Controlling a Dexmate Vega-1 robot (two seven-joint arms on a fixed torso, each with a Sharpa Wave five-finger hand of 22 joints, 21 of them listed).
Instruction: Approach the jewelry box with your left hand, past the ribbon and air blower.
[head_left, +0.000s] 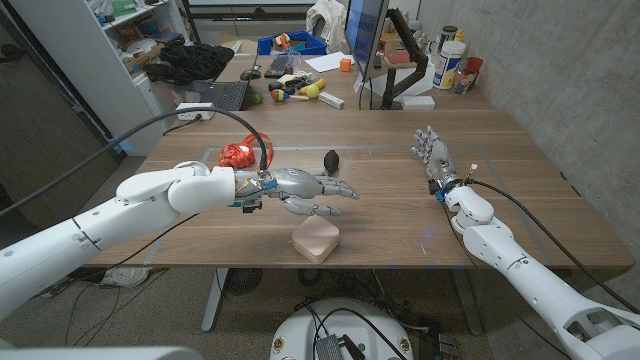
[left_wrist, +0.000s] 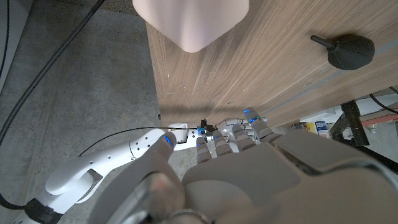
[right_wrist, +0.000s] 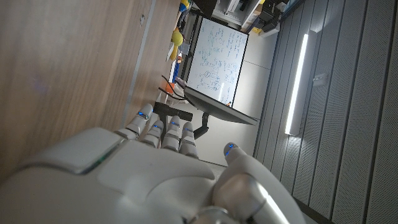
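A pale pink jewelry box (head_left: 315, 241) sits near the table's front edge, middle; it also shows in the left wrist view as the jewelry box (left_wrist: 189, 20). My left hand (head_left: 310, 193) hovers just behind and above it, fingers spread, holding nothing. A red ribbon (head_left: 238, 155) lies behind my left forearm. The black air blower (head_left: 331, 160) stands beyond the left hand's fingers, and appears as the air blower (left_wrist: 347, 50) on the wood. My right hand (head_left: 432, 157) stands at the table's right side, fingers apart and empty, also seen as the right hand (left_wrist: 233, 134).
The wooden table (head_left: 520, 190) carries a keyboard (head_left: 221, 96), toys and a monitor (head_left: 366, 45) along its far edge. A black cable (head_left: 150, 125) arcs over my left arm. A grey wall runs along the right.
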